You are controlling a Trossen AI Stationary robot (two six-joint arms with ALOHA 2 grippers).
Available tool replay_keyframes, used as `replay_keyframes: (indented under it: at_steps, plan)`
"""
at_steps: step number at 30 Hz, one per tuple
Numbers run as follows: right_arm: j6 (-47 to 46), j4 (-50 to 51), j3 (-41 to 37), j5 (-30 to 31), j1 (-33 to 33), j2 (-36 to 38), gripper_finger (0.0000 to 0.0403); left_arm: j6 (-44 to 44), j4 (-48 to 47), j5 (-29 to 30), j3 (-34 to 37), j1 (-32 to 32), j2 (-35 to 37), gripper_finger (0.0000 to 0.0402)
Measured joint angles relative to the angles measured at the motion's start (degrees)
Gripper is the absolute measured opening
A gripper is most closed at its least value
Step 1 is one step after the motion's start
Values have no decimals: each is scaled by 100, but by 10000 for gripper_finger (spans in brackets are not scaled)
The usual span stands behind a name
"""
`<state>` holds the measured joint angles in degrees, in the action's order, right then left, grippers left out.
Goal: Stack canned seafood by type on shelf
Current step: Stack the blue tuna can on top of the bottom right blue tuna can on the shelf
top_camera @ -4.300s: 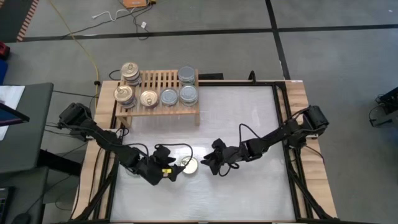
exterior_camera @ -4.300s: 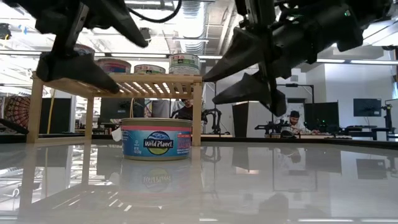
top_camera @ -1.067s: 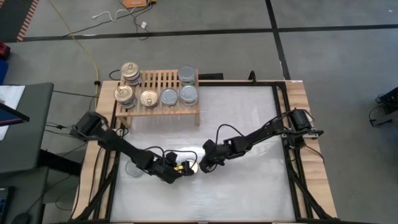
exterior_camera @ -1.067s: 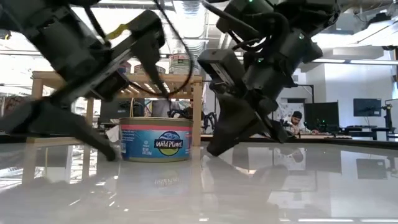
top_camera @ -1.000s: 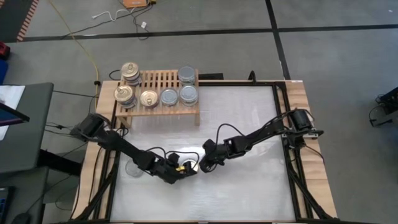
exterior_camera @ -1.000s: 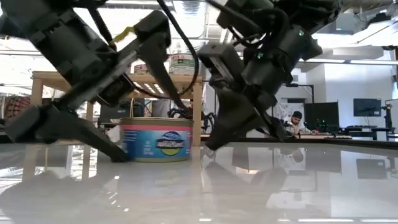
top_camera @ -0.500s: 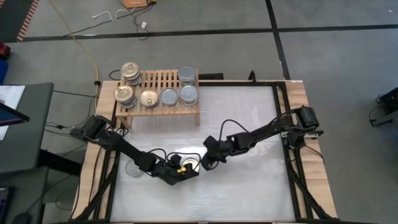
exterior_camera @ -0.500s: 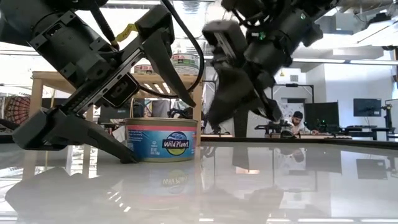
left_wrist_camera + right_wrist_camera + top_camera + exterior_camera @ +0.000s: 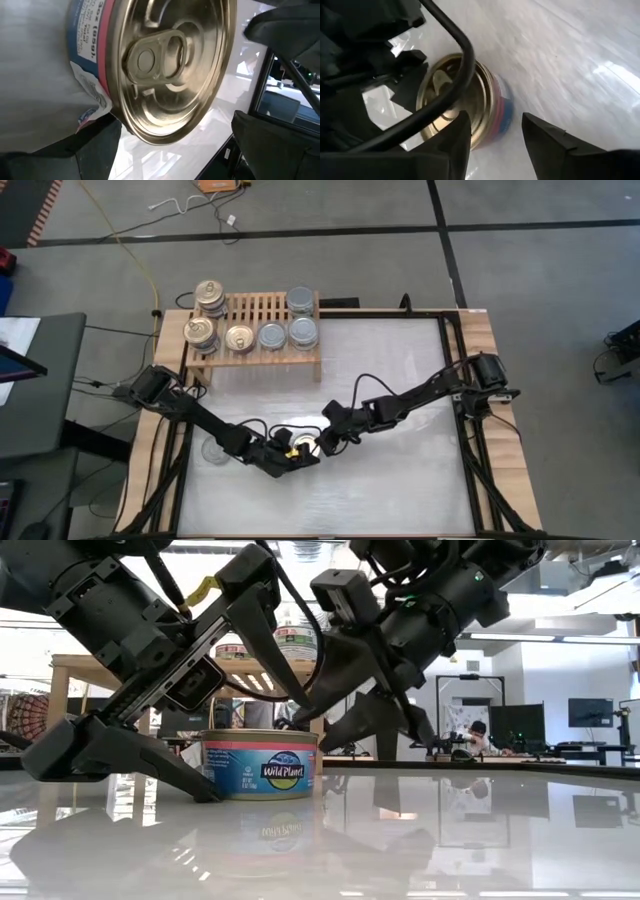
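Centrally, the left gripper (image 9: 300, 448) reaches down to a lone gold-topped can (image 9: 260, 765) that stands upright on the white desk (image 9: 400, 480); its fingers (image 9: 120, 755) are spread apart, one on either side of the can, and whether they touch the can wall cannot be told. In the left wrist view the can's gold pull-tab lid (image 9: 170, 65) fills the space between the two dark fingers, with the pink-and-blue label (image 9: 262, 768) just beside one of them. The right gripper (image 9: 328, 438) hovers just beside the same can on the side away from the left arm, raised off the desk in the low view; its fingers (image 9: 547, 142) are parted and hold nothing, and the can lies just beyond their tips in the right wrist view. A black cable (image 9: 455, 65) of the left arm crosses over the can there.

Well apart from both grippers, at the far edge of the desk, stands the shelf (image 9: 255, 340). On its slatted top sit the other cans: gold-topped ones (image 9: 208, 295) at the end nearer the left arm, two of them as small stacks, and silver-grey-topped ones (image 9: 300, 302) at the other end. Beyond the desk, a seated person (image 9: 478, 735) shows in the room behind.
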<state>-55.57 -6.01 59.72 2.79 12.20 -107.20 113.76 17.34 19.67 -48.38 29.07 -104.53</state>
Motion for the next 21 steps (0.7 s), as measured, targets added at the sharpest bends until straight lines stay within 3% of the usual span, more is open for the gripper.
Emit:
replay_keyframes:
  at_steps: [5, 13, 21]
  plan:
    - [15, -9, 0, 13, -21, -10, 202, 42, -72, 19, 0, 38, 0, 365]
    - [236, -143, 0, 33, 57, -10, 182, 17, -264, 309, -7, 69, 3, 365]
    - [409, -164, 0, 31, 105, 53, 178, -333, -978, 712, 26, 83, 543, 365]
